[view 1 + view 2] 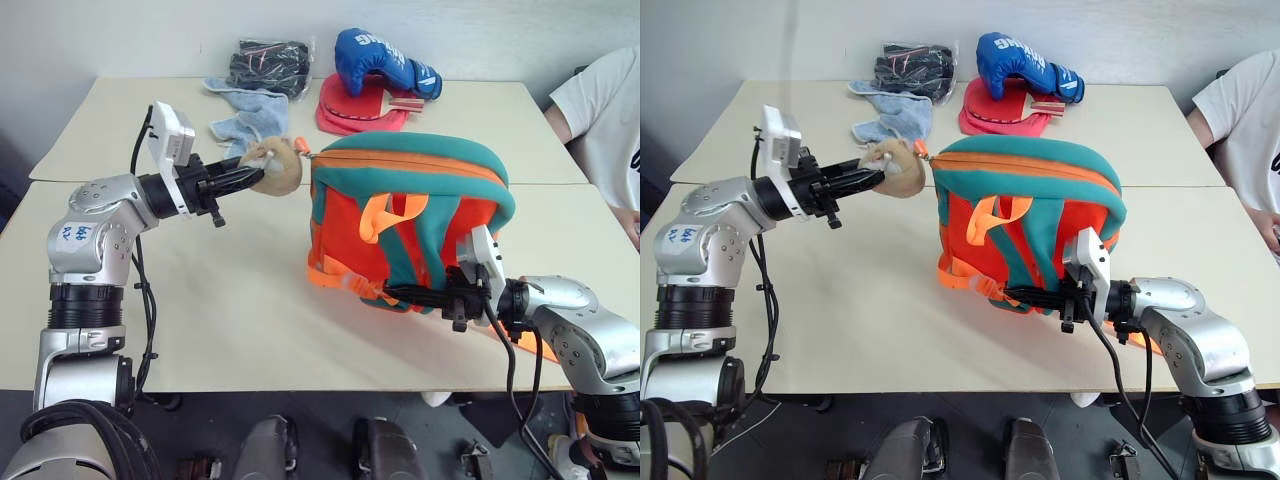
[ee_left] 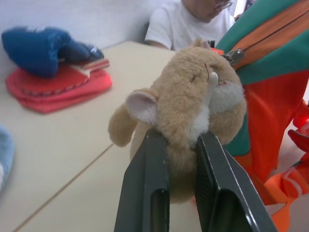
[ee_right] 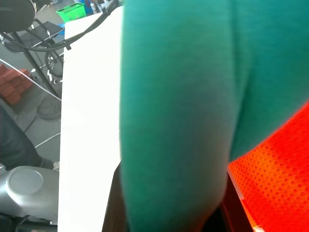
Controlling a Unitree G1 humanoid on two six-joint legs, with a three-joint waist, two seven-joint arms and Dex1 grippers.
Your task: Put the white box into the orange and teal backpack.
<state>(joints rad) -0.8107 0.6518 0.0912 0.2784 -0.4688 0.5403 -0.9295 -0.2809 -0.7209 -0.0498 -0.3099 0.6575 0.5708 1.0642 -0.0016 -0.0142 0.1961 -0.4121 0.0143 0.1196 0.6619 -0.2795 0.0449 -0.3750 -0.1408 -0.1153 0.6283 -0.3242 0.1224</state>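
The orange and teal backpack (image 1: 400, 200) stands upright in the middle of the table, its zip along the top closed. A small tan plush animal (image 2: 188, 96) hangs from the zip pull at the backpack's upper left corner. My left gripper (image 1: 255, 175) reaches in level from the left and is shut on the plush, which bulges between the fingers (image 2: 149, 183). My right gripper (image 1: 395, 293) is at the backpack's lower front, shut on a teal strap (image 3: 178, 121). The white box is out of view.
At the table's far side lie a blue boxing glove (image 1: 380, 60) on a red paddle case (image 1: 355, 108), a pale blue cloth (image 1: 245, 115) and a black bundle (image 1: 268, 65). A person in a white shirt (image 1: 605, 110) sits at the right edge.
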